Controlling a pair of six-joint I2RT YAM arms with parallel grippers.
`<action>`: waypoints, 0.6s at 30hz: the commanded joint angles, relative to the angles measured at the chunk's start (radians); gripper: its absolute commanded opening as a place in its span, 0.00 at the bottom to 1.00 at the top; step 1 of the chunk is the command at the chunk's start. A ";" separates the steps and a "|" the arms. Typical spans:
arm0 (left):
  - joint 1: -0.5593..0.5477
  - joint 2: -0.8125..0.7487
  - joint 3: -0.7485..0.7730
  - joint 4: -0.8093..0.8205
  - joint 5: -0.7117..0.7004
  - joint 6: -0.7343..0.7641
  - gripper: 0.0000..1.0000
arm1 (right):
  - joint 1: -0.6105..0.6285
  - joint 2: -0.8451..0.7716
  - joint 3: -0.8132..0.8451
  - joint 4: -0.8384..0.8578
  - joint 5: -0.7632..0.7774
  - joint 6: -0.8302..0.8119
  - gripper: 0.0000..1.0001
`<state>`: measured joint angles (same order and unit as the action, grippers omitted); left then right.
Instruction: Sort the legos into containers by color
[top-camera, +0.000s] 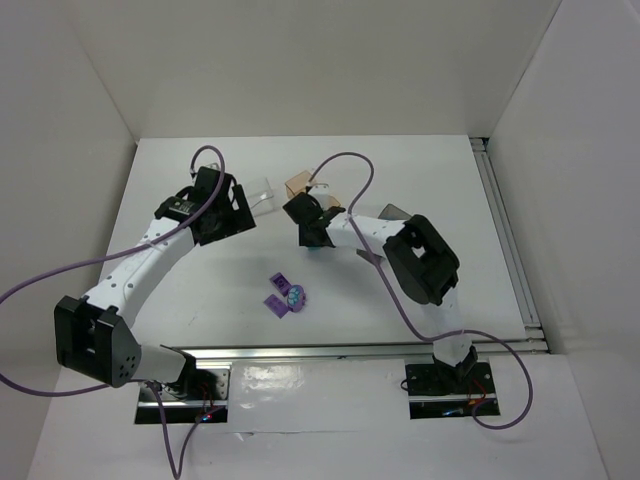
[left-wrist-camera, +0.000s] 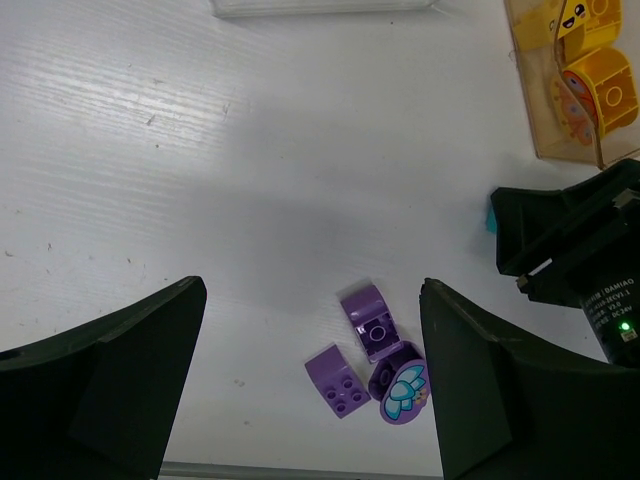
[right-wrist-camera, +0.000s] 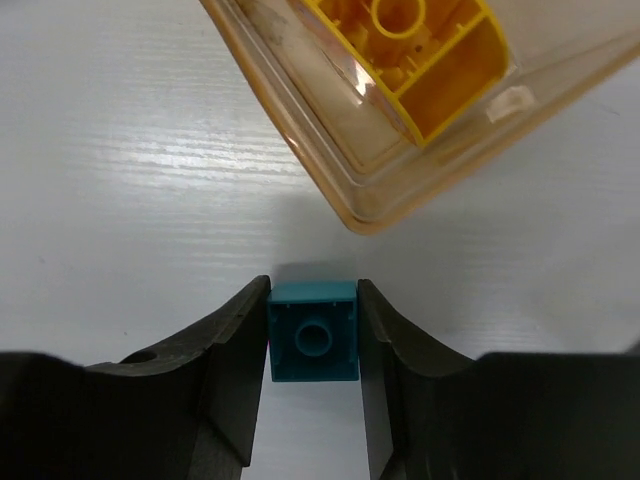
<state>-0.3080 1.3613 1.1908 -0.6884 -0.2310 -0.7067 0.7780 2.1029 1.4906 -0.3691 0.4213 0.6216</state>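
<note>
Pinching the cyan brick (right-wrist-camera: 313, 345) between its fingers, your right hand (right-wrist-camera: 313, 295) sits low over the table (right-wrist-camera: 120, 150), with both fingers flush against opposite sides of the brick. Just beyond the brick, and not touching it, is a corner of the amber-orange bin (right-wrist-camera: 300, 140), which has a yellow brick (right-wrist-camera: 420, 60) inside.

Your left hand (left-wrist-camera: 312, 290) is spread wide and holds nothing. Below it, three purple pieces lie close together on the bare table: two small purple bricks (left-wrist-camera: 367, 320) and, touching them, a rounded purple piece (left-wrist-camera: 402, 390) with a blue pattern.

From the overhead view, your left hand is next to the clear bin (top-camera: 262, 192) at the far side of the table. The smoky grey bin (top-camera: 395, 212) is partly hidden behind your right arm, and you cannot tell what it contains. The purple cluster lies well apart from all three bins, nearer the arm bases.
</note>
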 joint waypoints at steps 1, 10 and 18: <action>0.007 -0.031 -0.002 0.016 -0.007 0.019 0.95 | 0.004 -0.142 -0.022 -0.034 0.066 0.007 0.25; -0.002 -0.031 -0.020 0.027 0.016 0.010 0.95 | -0.048 -0.567 -0.346 -0.044 0.217 0.043 0.25; -0.115 0.021 -0.029 0.006 -0.033 -0.034 0.94 | -0.233 -0.566 -0.394 -0.025 0.185 0.010 0.29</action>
<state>-0.3912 1.3632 1.1706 -0.6792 -0.2531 -0.7147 0.5766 1.5162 1.1156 -0.4076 0.5838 0.6373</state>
